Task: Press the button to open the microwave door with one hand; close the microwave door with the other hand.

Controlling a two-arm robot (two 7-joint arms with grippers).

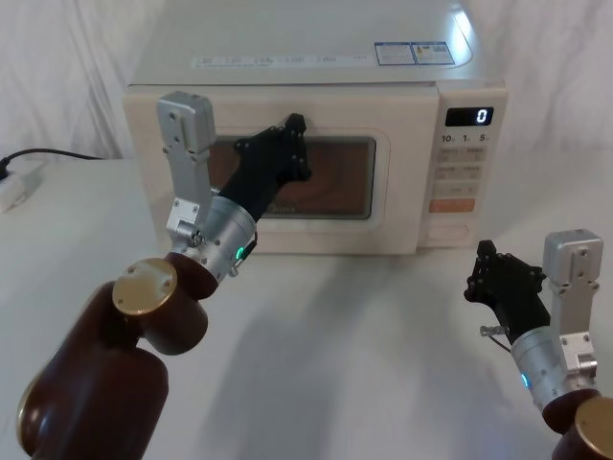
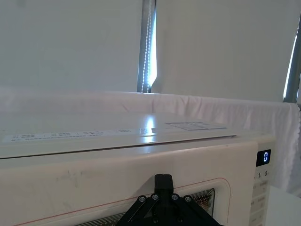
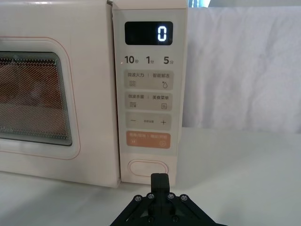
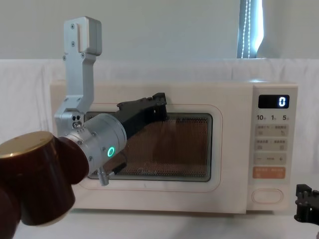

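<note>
Where the left pincer meets the microwave door, its tip covers the contact, fingers apparently together, gripping nothing. Low over the surface, the right pincer sits apart from the button, its opening unreadable. Door slightly ajar.

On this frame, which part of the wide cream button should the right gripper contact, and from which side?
Not gripped but pushed: the button is a flat pill set flush in the control panel, under the orange key. The right gripper should likely press its centre, coming straight on from the front; it already sits just below, apparently in line.
</note>
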